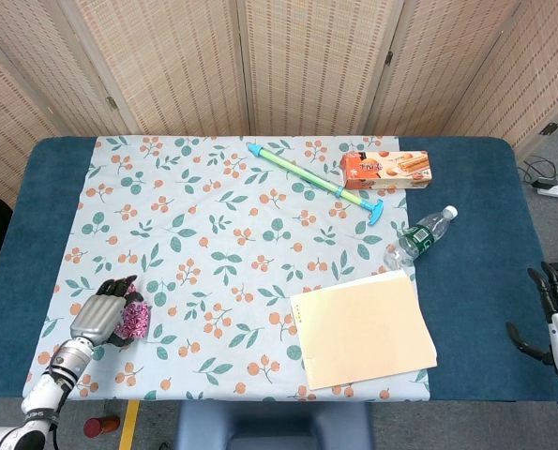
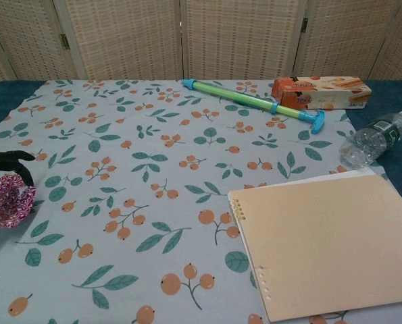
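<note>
Left hand [image 1: 98, 319] grips pink cloth [image 2: 10, 200]; notebook [image 1: 363, 329], bottle [image 1: 421, 235] almost touching.

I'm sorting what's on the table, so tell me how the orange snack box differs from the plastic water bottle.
The orange snack box is an opaque, flat-sided carton with printed pictures; the water bottle is clear and round, with a green label and white cap. The box lies level along the far edge of the floral cloth; the bottle lies slanted at the cloth's right edge, nearer the tan notebook. Both lie on their sides, untouched by either hand.
</note>
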Controlling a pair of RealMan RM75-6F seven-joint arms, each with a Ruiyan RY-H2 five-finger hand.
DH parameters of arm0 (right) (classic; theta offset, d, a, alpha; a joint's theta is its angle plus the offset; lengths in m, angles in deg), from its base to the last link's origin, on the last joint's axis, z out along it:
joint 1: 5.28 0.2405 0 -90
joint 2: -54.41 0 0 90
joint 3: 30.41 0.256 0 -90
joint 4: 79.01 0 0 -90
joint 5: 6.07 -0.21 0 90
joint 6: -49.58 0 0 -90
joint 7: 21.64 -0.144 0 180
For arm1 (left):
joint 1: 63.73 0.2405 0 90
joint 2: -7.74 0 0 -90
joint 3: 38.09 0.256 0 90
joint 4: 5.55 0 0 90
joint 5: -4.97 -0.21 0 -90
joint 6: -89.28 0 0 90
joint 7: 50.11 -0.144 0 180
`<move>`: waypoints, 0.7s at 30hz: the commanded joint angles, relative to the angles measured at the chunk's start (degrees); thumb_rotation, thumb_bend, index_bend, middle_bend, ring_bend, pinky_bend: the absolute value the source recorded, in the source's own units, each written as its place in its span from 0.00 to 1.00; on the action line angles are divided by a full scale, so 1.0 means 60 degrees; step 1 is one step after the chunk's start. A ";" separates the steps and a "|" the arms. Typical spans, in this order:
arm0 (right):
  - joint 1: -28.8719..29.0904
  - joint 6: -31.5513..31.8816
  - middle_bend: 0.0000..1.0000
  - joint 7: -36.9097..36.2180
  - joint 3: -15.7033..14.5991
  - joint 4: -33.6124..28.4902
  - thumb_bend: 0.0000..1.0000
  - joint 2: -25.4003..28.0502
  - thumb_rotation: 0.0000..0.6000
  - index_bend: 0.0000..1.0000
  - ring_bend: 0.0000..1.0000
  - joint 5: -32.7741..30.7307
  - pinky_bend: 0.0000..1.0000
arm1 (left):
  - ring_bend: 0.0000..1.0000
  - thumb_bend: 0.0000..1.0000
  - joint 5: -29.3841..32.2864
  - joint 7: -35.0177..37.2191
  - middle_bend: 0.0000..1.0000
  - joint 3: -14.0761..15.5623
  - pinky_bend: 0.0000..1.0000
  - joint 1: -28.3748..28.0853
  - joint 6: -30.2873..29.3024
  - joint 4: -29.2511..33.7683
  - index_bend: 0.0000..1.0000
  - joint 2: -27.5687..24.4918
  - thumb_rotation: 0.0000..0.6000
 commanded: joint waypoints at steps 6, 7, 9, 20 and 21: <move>0.0014 0.0022 0.00 -0.0002 0.0052 0.0006 0.36 0.0059 0.83 0.00 0.00 -0.0028 0.00 | 0.00 0.23 0.0729 0.0436 0.00 -0.0185 0.00 0.0298 -0.0081 -0.0325 0.32 -0.0244 1.00; 0.0018 0.0023 0.00 0.0002 0.0059 0.0004 0.36 0.0071 0.83 0.00 0.00 -0.0030 0.00 | 0.00 0.23 0.0854 0.0456 0.00 -0.0202 0.00 0.0319 -0.0054 -0.0380 0.32 -0.0238 1.00; 0.0027 0.0033 0.00 0.0016 0.0075 -0.0008 0.36 0.0103 0.83 0.00 0.00 -0.0027 0.00 | 0.00 0.23 0.1124 0.0484 0.00 -0.0238 0.00 0.0363 0.0001 -0.0512 0.32 -0.0196 1.00; 0.0053 0.0034 0.00 0.0075 0.0096 -0.0097 0.36 0.0175 0.83 0.00 0.00 -0.0019 0.00 | 0.00 0.24 0.2104 0.0219 0.00 -0.0292 0.00 0.0496 0.0101 -0.0785 0.32 0.0011 1.00; 0.0057 0.0027 0.00 0.0072 0.0095 -0.0097 0.36 0.0172 0.83 0.00 0.00 -0.0019 0.00 | 0.00 0.24 0.2150 0.0162 0.00 -0.0293 0.00 0.0502 0.0071 -0.0760 0.32 0.0023 1.00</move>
